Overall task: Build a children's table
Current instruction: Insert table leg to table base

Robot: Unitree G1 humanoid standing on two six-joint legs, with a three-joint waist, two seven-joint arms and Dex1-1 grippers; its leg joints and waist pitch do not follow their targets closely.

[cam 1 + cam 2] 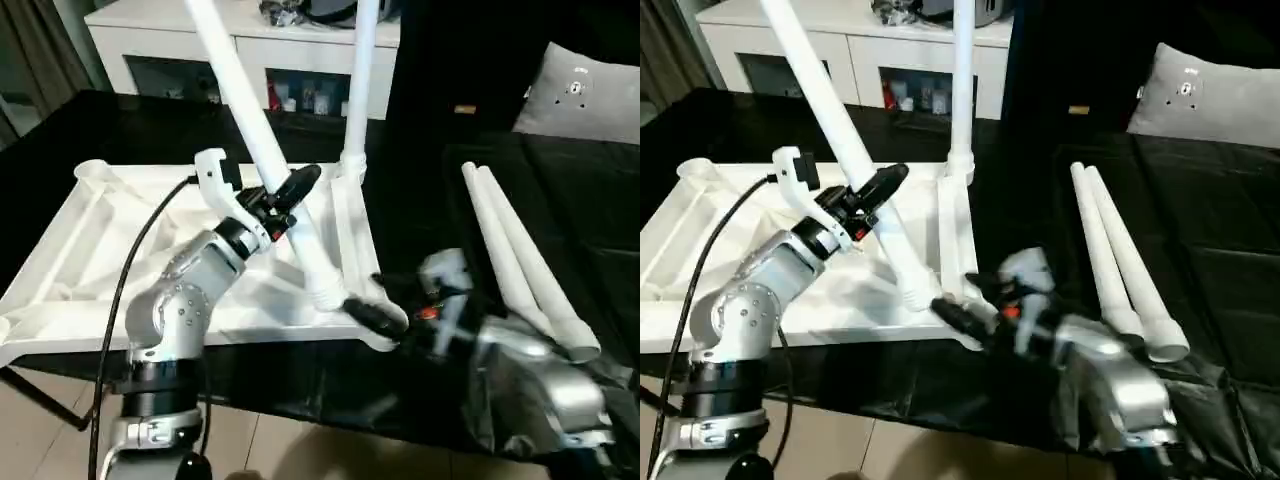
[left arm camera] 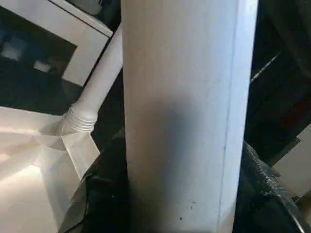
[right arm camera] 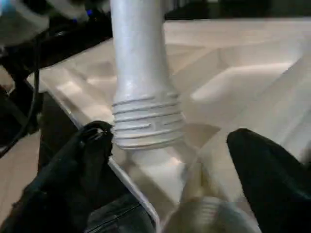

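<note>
The white tabletop (image 1: 90,260) lies upside down on the black-covered table. One white leg (image 1: 358,90) stands upright in its far right corner socket. My left gripper (image 1: 285,200) is shut on a second leg (image 1: 250,110), holding it tilted to the far left. That leg's threaded end (image 3: 146,126) is down at the tabletop's near right corner. My right gripper (image 1: 378,318) is open there, with a black finger (image 3: 85,165) on each side of the threaded end. Two more legs (image 1: 520,260) lie side by side on the right.
A white cabinet (image 1: 250,50) with glass doors stands behind the table. A grey pillow (image 1: 585,95) sits at the back right. A black cable (image 1: 130,280) loops from my left arm over the tabletop. The table's near edge (image 1: 300,395) runs just below my right gripper.
</note>
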